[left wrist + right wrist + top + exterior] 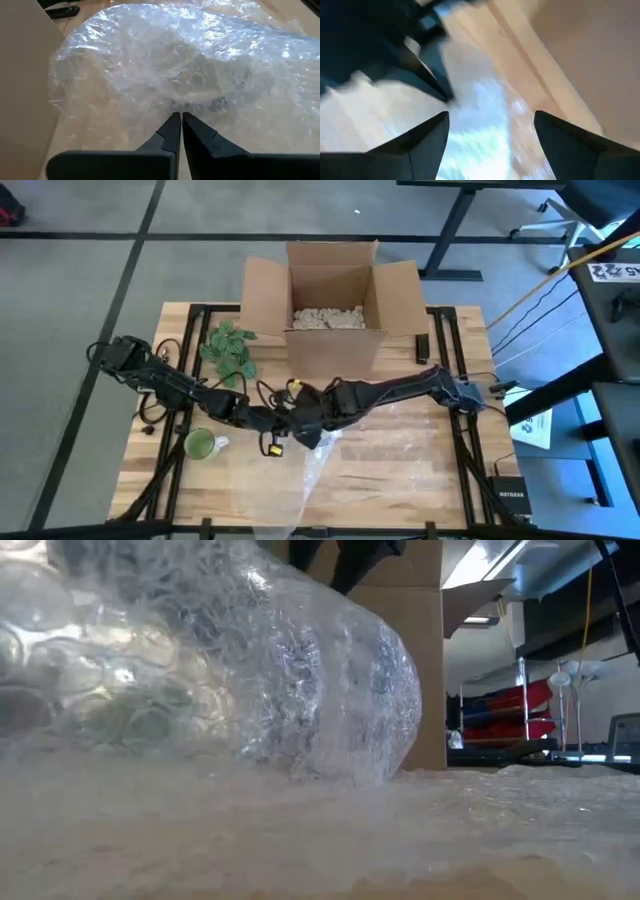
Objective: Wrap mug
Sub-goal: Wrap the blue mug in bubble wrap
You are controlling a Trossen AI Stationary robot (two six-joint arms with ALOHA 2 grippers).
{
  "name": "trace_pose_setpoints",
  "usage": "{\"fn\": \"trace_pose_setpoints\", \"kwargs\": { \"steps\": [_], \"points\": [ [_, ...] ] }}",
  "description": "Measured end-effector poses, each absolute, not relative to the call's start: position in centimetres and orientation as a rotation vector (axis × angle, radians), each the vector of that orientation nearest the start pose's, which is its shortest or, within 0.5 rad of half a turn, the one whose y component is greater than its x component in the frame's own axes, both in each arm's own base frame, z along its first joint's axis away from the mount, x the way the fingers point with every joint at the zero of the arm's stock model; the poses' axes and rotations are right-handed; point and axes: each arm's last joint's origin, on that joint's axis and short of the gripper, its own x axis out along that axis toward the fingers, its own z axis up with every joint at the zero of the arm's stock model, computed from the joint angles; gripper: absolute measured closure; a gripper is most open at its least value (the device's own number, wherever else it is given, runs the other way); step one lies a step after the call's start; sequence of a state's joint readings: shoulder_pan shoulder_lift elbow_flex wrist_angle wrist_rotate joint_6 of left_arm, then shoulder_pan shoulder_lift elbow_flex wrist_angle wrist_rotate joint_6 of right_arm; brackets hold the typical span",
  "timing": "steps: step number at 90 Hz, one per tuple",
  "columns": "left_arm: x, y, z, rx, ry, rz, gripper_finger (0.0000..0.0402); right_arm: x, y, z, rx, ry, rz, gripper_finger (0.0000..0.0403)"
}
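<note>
My left gripper [178,116] is closed and empty just behind the bubble wrap [200,65]; my right gripper [490,122] hangs open and empty just beside it. The green mug [200,444] stands unwrapped beside the sheet, nearer than the cardboard box [330,300]. Risk: the thin film slipping free when pulled.

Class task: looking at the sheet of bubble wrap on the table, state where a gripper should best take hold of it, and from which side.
Probably the raised, bunched fold of the bubble wrap, approached low from the table's near side. The sheet lies flat elsewhere, leaving little to pinch; the fold stands up. The left gripper, jaws shut, already sits at that fold's edge; the right gripper is open beside it.
</note>
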State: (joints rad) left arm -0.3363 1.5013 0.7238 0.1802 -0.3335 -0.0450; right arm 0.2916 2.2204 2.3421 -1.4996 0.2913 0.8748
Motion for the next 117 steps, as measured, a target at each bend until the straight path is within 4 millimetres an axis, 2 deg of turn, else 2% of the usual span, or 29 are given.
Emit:
{"fn": "trace_pose_setpoints", "kwargs": {
  "steps": [11, 23, 40, 52, 65, 77, 85, 97, 117],
  "points": [
    [28.3, -8.9, 18.4, 0.153, 0.563, 0.01, 0.0402, 40.6, 13.4, 31.0, 0.359, 1.249, -0.567, 0.0123],
    [28.3, -8.9, 18.4, 0.156, 0.562, 0.009, 0.0402, 39.8, 16.8, 31.0, 0.381, 1.263, -0.437, 0.0123],
    [28.4, -8.9, 18.4, 0.158, 0.562, 0.009, 0.0402, 39.6, 22.2, 31.4, 0.427, 1.119, -0.23, 0.0123],
    [28.3, -9.0, 18.4, 0.173, 0.561, 0.002, 0.0402, 40.0, 24.5, 31.6, 0.436, 1.006, -0.122, 0.0123],
    [28.3, -8.9, 18.4, 0.175, 0.561, 0.004, 0.0402, 41.1, 25.7, 29.1, 0.331, 1.011, -0.084, 0.0123],
    [28.3, -9.0, 18.4, 0.183, 0.562, 0.001, 0.0402, 42.5, 25.8, 26.1, 0.314, 1.087, -0.054, 0.0123],
    [28.2, -9.0, 18.3, 0.187, 0.575, 0.0, 0.0402, 43.3, 26.3, 24.7, 0.298, 1.077, -0.017, 0.0123],
    [28.0, -8.9, 17.9, 0.199, 0.628, 0.002, 0.0402, 44.2, 27.1, 24.4, 0.291, 0.997, 0.053, 0.0123],
    [27.7, -8.8, 17.6, 0.214, 0.662, 0.002, 0.0402, 44.1, 28.1, 24.7, 0.299, 0.965, 0.111, 0.0131]
  ]
}}
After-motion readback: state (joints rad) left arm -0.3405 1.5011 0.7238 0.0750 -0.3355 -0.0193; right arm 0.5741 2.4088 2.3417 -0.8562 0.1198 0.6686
